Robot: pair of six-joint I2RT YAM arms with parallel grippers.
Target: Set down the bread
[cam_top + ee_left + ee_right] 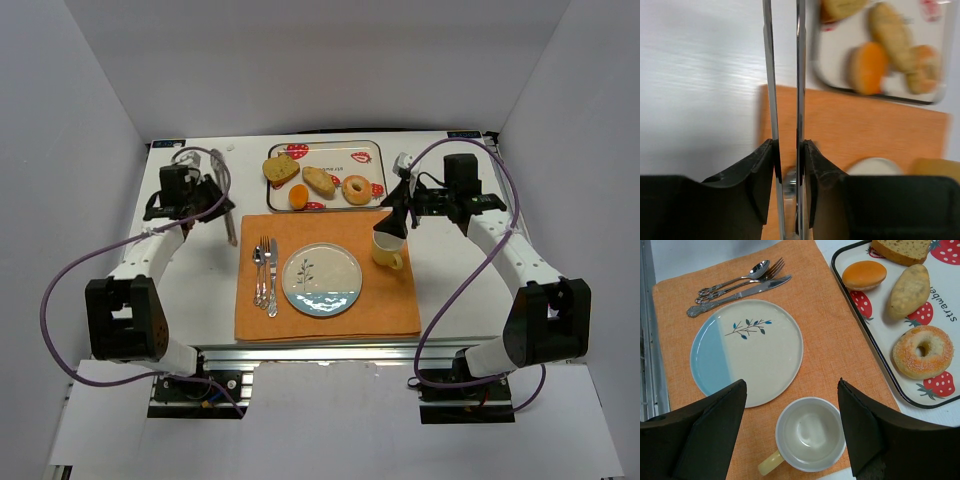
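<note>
A strawberry-print tray point(372, 152) at the back holds a bread slice point(282, 170), a long roll point(319, 181), an orange bun point(298, 199) and a bagel point(357, 190). A white and blue plate point(321, 281) lies empty on the orange placemat point(390, 305). My left gripper point(213, 196) is shut on metal tongs point(772, 75), whose two blades are left of the tray. My right gripper point(791, 382) is open and empty, above a yellow-handled cup point(810, 435). The right wrist view shows the slice point(900, 249), roll point(909, 290), bun point(864, 274) and bagel point(923, 351).
A fork, spoon and knife point(265, 275) lie on the mat left of the plate. The cup point(388, 250) stands right of the plate, under my right gripper point(395, 222). White walls close in the table on three sides.
</note>
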